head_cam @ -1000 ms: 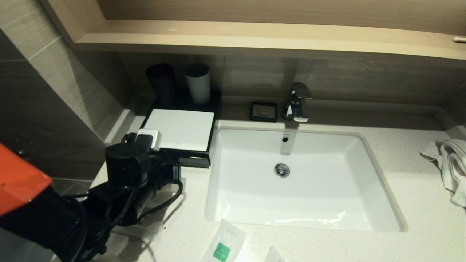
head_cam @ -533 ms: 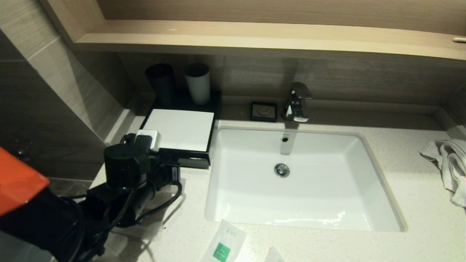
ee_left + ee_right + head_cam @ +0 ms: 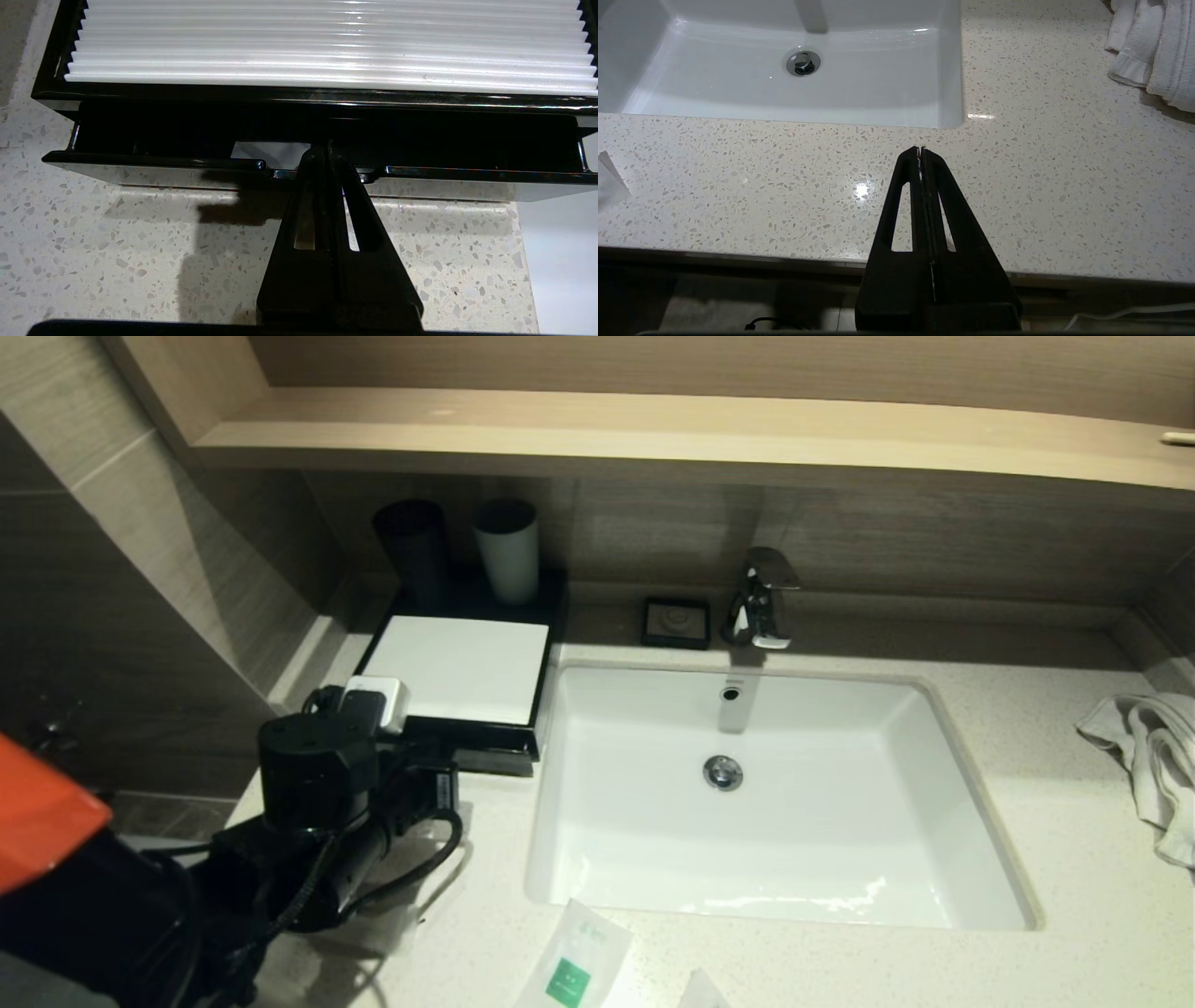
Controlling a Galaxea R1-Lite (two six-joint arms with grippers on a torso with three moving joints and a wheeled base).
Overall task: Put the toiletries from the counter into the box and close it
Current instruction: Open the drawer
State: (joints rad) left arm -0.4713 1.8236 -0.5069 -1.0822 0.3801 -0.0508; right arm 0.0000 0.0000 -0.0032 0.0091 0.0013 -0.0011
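The black box (image 3: 457, 667) with its white top (image 3: 327, 46) stands left of the basin, and its drawer front (image 3: 163, 170) is pulled a little way out. My left gripper (image 3: 324, 151) is shut, its tips resting in the notch at the middle of the drawer front (image 3: 499, 761). A white packet (image 3: 271, 154) shows inside the drawer gap. On the counter (image 3: 467, 896) near the front edge lie a green-labelled packet (image 3: 574, 971), the tip of another packet (image 3: 700, 989), and a translucent one (image 3: 373, 929) under my left arm. My right gripper (image 3: 920, 150) hangs shut over the counter's front edge.
The white basin (image 3: 775, 803) fills the middle, with a tap (image 3: 761, 597) and a black soap dish (image 3: 676, 621) behind it. Two cups (image 3: 504, 551) stand behind the box. A towel (image 3: 1153, 756) lies at the right. A wooden shelf (image 3: 653, 429) overhangs the back.
My left arm has drawn back towards me and slightly left, and the drawer front has come a little further out of the box. The right side is unchanged.
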